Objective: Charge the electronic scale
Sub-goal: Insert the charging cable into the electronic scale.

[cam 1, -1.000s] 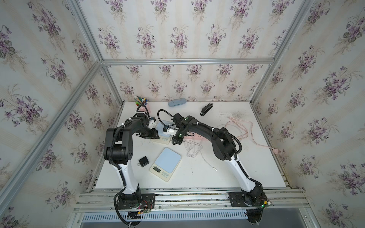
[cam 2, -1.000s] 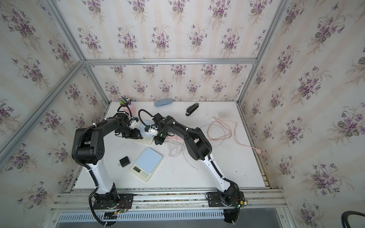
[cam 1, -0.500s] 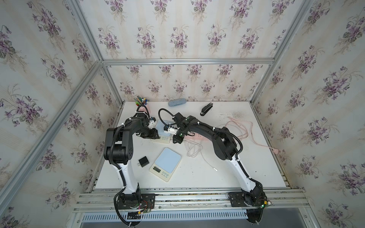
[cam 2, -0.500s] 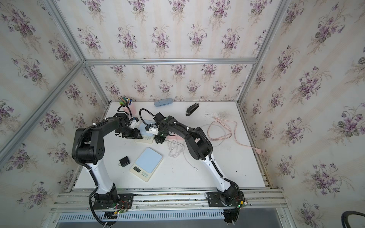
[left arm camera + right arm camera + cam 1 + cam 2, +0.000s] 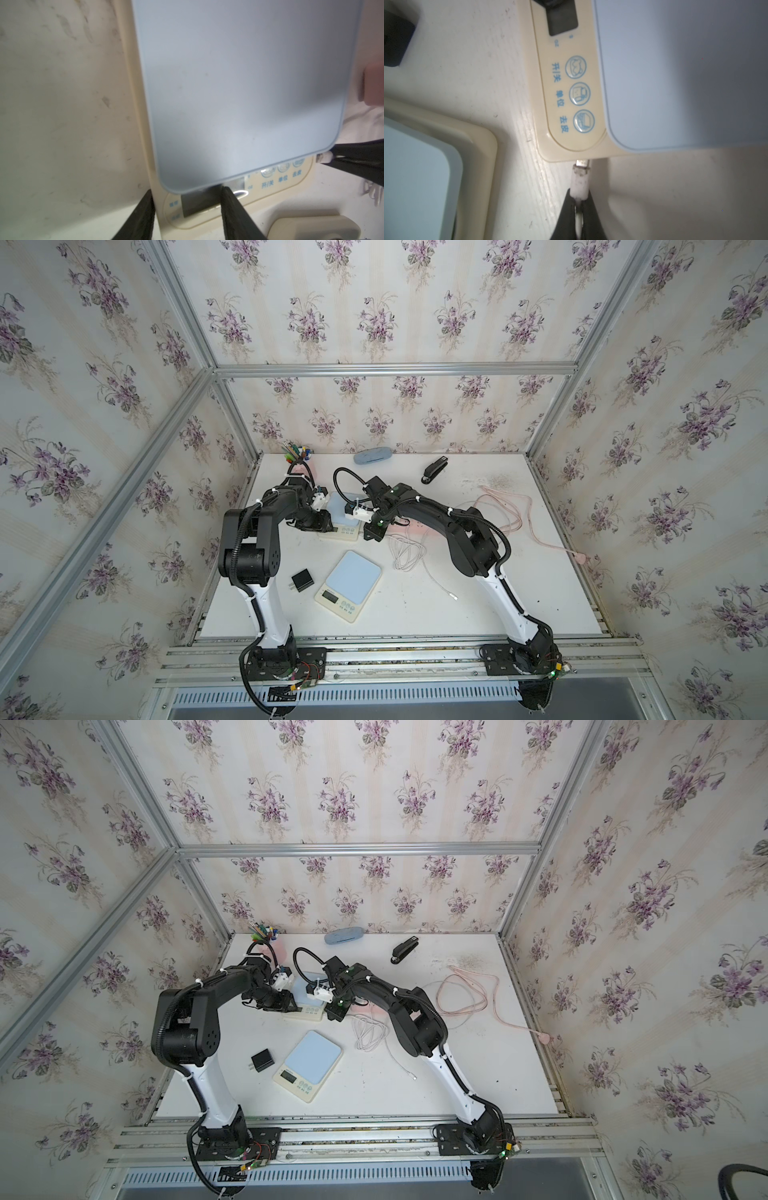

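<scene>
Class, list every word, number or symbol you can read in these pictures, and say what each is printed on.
"开/关": far scale, control panel, beside a round button.
"单位": same panel, beside the middle button.
"去皮": same panel, beside the button nearest the white plug.
"g" and "oz": beside its display.
Blue labels on the display's other side: blurred, unreadable.
Near scale: print too small to read.

Just left of the near scale (image 5: pixel 351 580) lies the power adapter (image 5: pixel 302 580). Directly behind the near scale sits the far scale (image 5: pixel 341 532), with the cable plug (image 5: pixel 580 180) touching its right edge. Behind and to the right of the near scale lies the coiled cable (image 5: pixel 405 549), and farther right the long cable (image 5: pixel 511 510). Well behind it stand, left to right, the pen holder (image 5: pixel 297 452), case (image 5: pixel 372 456) and stapler (image 5: pixel 435 469).
</scene>
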`<move>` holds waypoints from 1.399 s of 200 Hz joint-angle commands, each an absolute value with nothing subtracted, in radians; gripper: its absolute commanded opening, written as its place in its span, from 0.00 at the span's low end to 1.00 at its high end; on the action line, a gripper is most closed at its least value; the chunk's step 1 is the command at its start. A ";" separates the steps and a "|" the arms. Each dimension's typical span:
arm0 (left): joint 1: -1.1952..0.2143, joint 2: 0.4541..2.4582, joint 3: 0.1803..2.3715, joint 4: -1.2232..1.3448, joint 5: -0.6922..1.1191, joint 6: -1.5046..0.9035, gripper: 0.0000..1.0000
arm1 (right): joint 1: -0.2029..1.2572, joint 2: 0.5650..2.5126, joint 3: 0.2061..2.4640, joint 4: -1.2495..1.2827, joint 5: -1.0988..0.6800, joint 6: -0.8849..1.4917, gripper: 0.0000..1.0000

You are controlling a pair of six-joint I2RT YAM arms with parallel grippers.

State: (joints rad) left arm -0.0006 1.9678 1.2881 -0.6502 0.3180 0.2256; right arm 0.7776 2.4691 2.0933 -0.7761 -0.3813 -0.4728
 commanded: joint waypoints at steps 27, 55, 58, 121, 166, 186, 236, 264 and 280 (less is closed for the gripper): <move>-0.058 1.992 1.272 -0.822 0.416 0.319 0.50 | 0.781 2.480 2.138 -0.509 -0.441 -0.501 0.00; -0.062 1.991 1.276 -0.820 0.424 0.320 0.50 | 0.780 2.486 2.149 -0.507 -0.467 -0.507 0.00; -0.062 1.991 1.276 -0.821 0.426 0.321 0.49 | 0.782 2.487 2.153 -0.509 -0.472 -0.509 0.00; -0.061 1.983 1.266 -0.808 0.464 0.328 0.49 | 0.801 2.513 2.162 -0.507 -0.424 -0.503 0.00; -0.062 1.976 1.265 -0.807 0.450 0.335 0.49 | 0.799 2.514 2.168 -0.513 -0.450 -0.542 0.00; -0.061 1.972 1.268 -0.801 0.452 0.333 0.49 | 0.810 2.481 2.131 -0.510 -0.534 -0.599 0.00; -0.058 1.945 1.270 -0.793 0.403 0.328 0.54 | 0.850 2.439 2.053 -0.464 -0.537 -0.593 0.00; -0.058 1.939 1.266 -0.793 0.404 0.324 0.53 | 0.849 2.439 2.057 -0.433 -0.419 -0.488 0.00; -0.058 1.939 1.258 -0.793 0.400 0.316 0.53 | 0.848 2.427 2.054 -0.404 -0.360 -0.401 0.00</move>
